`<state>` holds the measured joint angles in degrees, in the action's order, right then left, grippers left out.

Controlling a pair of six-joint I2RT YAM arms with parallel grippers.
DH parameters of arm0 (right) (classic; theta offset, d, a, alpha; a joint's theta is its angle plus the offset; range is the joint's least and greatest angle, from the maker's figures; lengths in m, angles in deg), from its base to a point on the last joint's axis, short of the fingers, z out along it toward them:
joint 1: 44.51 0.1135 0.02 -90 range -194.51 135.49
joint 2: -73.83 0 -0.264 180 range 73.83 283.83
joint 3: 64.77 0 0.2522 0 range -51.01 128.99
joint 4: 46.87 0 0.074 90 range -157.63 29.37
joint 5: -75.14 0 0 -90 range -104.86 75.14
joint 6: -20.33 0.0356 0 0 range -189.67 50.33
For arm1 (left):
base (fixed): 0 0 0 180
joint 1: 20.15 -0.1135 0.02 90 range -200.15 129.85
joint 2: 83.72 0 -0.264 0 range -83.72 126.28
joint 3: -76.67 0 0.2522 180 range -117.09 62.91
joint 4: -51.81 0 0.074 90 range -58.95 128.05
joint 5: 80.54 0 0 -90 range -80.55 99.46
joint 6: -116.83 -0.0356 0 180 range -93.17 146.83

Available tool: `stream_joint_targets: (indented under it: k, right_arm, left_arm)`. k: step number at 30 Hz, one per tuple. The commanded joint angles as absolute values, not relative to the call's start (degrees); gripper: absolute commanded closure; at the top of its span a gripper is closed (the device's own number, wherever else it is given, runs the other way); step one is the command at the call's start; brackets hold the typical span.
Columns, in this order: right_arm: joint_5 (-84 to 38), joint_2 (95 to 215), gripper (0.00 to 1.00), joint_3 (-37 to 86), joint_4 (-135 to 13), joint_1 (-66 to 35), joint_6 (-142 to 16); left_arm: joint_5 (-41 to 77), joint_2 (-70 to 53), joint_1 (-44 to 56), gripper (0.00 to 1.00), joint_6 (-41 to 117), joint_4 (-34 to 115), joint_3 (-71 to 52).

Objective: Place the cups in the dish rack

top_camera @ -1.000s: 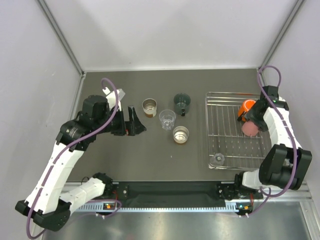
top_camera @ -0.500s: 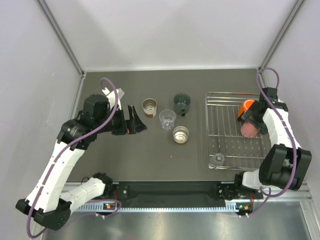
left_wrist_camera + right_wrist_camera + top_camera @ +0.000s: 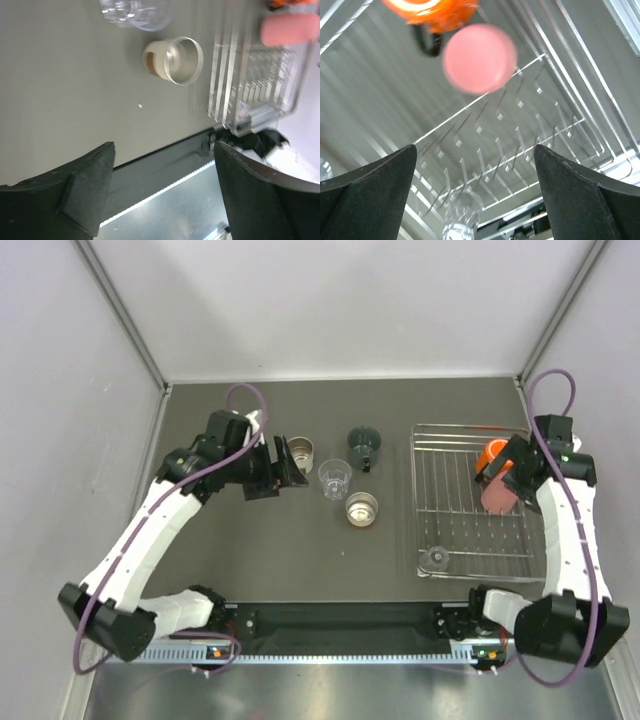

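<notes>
Nearest, at the near left corner of the dish rack [image 3: 417, 500]: a clear cup [image 3: 435, 559], alone on the wires. Left of the rack, on the dark tabletop [image 3: 250, 550]: a near steel cup [image 3: 361, 508], mouth up, rim shiny. Just beyond it: a second clear cup [image 3: 334, 478]. Farther back: a far steel cup [image 3: 298, 451] and a dark green cup [image 3: 364, 444], apart from each other.

Left tool [image 3: 283, 464]: hung just beside the far steel cup, jaws spread wide, gripped nothing. Right tool [image 3: 475, 150]: hovered over the right side of the rack, jaws likewise spread wide, gripped nothing.

Below it, in the rack: a pale pink cup [image 3: 497, 496], round end turned towards the wrist camera, blurred. Just beyond, at the far right of the rack: a bright orange cup [image 3: 491, 454], partly hidden by the arm.
</notes>
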<state>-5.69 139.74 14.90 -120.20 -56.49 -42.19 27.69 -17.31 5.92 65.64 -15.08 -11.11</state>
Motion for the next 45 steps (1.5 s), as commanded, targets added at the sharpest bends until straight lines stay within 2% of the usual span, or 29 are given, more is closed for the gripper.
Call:
stream_joint_targets:
  k: [1, 6, 10, 13, 17, 27, 28, 29, 37, 38, 44, 45]
  right_arm:
    - [-8.1, 134.8, 0.0, 18.8, -125.5, -52.1, -41.4]
    - [-9.9, 130.3, 0.0, 21.0, -128.4, -42.9, -39.9]
    - [-11.0, 127.9, 0.0, 22.6, -129.6, -38.4, -38.9]
    - [-12.9, 126.4, 0.01, 23.5, -130.9, -38.3, -39.8]
    - [-13.2, 123.7, 0.01, 24.8, -132.7, -38.3, -41.3]
    - [-12.1, 118.9, 0.0, 24.5, -135.7, -38.3, -43.4]
    - [-11.9, 118.7, 0.0, 24.7, -135.9, -38.3, -43.5]
    - [-11.6, 118.6, 0.0, 24.7, -136.3, -38.3, -43.7]
    - [-10.8, 118.0, 0.0, 25.9, -137.2, -38.3, -44.6]
    - [-10.6, 118.0, 0.0, 25.8, -137.2, -38.3, -44.6]
    - [-10.8, 118.1, 0.0, 25.4, -137.1, -38.4, -44.7]
    - [-11.1, 118.3, 0.0, 25.4, -137.0, -38.3, -44.7]
  left_arm:
    - [22.5, -11.6, 5.9, 0.18, 68.7, -14.2, -13.5]
    - [13.4, -3.2, 8.4, 0.2, 73.8, -14.3, -17.2]
    - [11.2, 2.7, 10.4, 0.2, 76.7, -13.5, -19.5]
    - [11.0, 6.3, 10.7, 0.21, 80.9, -13.4, -19.0]
    - [10.6, 10.0, 11.1, 0.29, 84.9, -12.1, -18.7]
    - [7.5, 18.9, 12.5, 0.32, 87.4, -9.7, -24.4]
    - [7.7, 19.5, 12.5, 0.4, 87.6, -9.7, -24.5]
    - [8.0, 20.5, 12.5, 0.43, 88.6, -9.7, -24.9]
    - [9.0, 25.7, 12.8, 0.51, 90.3, -10.4, -26.3]
    - [8.8, 26.1, 13.0, 0.58, 90.0, -10.5, -26.6]
    - [7.9, 27.5, 13.0, 0.66, 89.0, -10.8, -28.1]
    - [7.8, 27.4, 12.9, 0.73, 88.8, -11.0, -28.6]
